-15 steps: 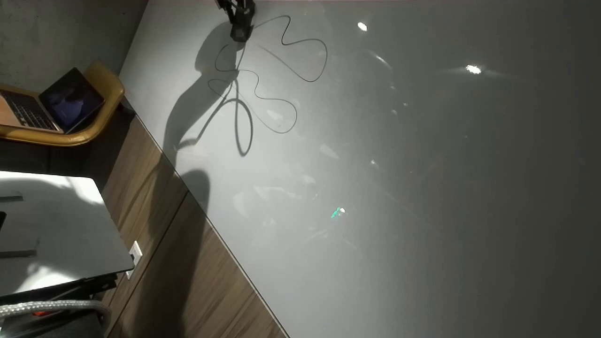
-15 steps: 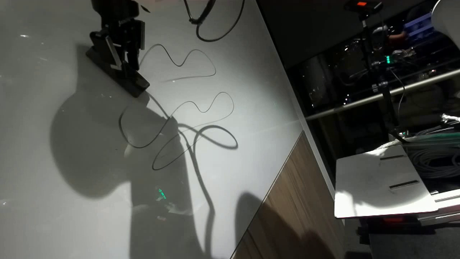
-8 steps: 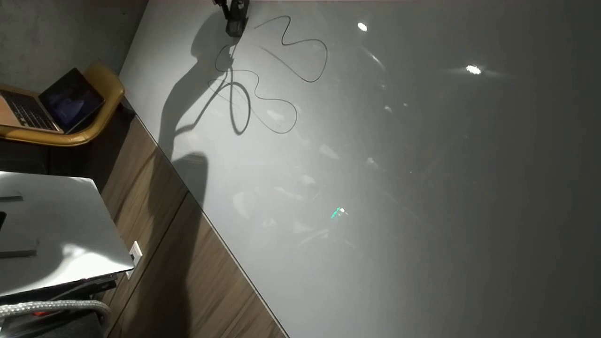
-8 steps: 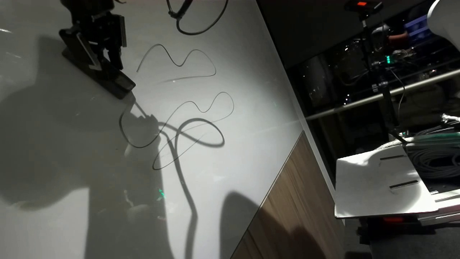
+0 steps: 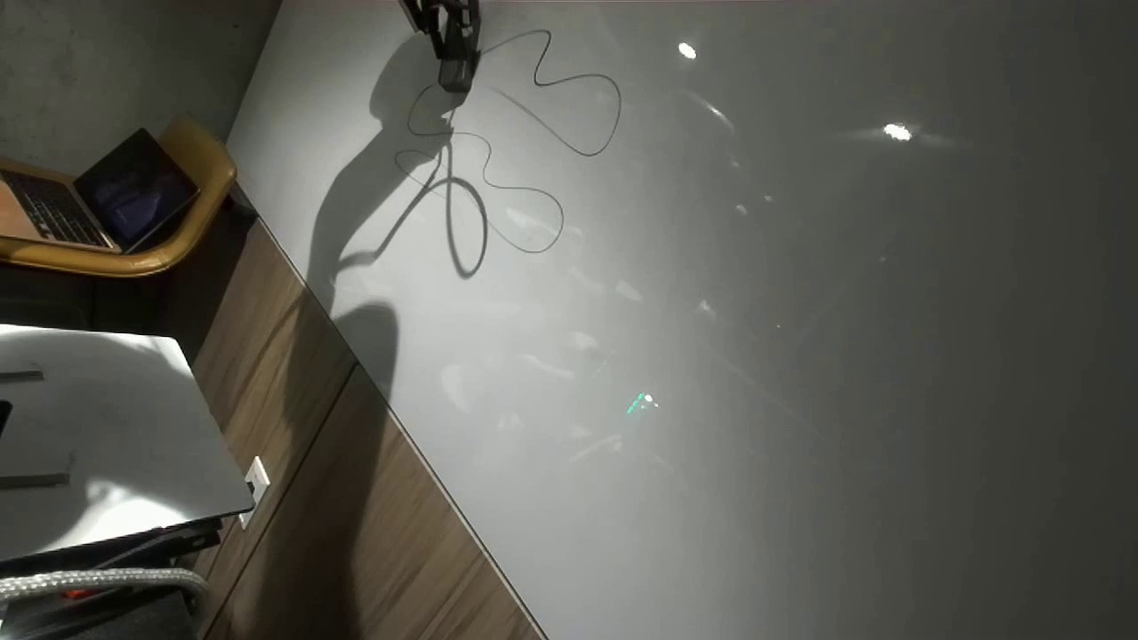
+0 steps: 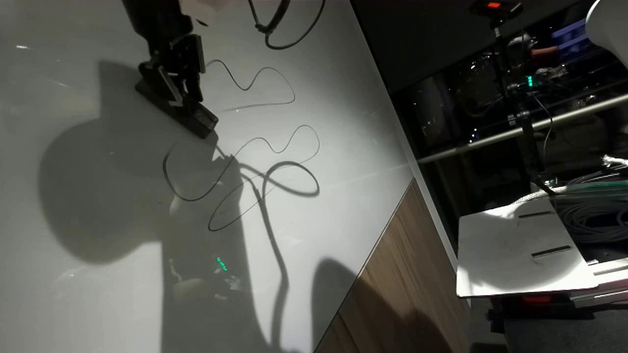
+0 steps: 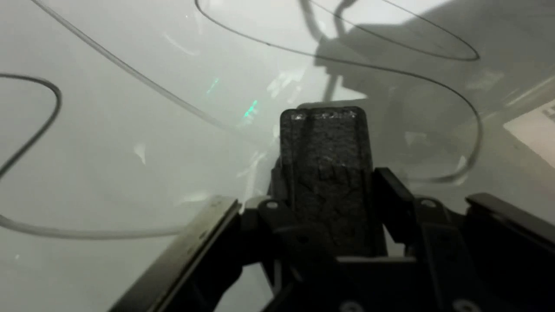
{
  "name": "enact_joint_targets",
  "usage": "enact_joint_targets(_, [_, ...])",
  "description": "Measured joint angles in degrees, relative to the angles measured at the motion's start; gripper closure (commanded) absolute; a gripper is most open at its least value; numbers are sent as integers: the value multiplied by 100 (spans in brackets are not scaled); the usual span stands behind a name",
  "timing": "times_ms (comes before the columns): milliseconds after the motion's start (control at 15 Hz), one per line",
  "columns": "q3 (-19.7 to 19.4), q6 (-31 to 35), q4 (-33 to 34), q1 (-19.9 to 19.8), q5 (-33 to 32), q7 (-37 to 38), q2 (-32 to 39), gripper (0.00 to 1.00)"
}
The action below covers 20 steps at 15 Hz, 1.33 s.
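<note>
My gripper (image 7: 329,190) is shut on a dark oblong block (image 7: 325,143) with a rough, felt-like face, one finger on each side of it. In an exterior view the block (image 6: 201,122) lies crosswise under the gripper (image 6: 184,95), close to a glossy white surface (image 6: 343,147). Whether it touches that surface I cannot tell. Thin, dark, wavy lines (image 6: 248,89) run over the surface right beside the block. Only the end of the block (image 5: 456,78) and part of the fingers show at the top edge of an exterior view.
A dark cable loop (image 6: 294,45) hangs near the arm. Wood panelling (image 5: 427,533) borders the white surface. A yellow chair (image 5: 213,169) bears an open laptop (image 5: 133,191). A pale slotted plate (image 6: 520,250) stands off to the side. The arm's shadow falls across the surface.
With the block held throughout, the gripper first shifted left in both exterior views, then came back right and a little lower. Its shadow moved along. The wavy lines look the same.
</note>
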Motion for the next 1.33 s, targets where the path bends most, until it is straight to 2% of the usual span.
enact_joint_targets(333, [-436, 277, -1047, -520, -3, -23, -875, 73])
enact_joint_targets(733, [-901, 723, -1593, -1252, -5, -137, -1743, 73])
enact_joint_targets(1333, [-1131, 1466, -2672, -1785, 41, -79, -2399, 73])
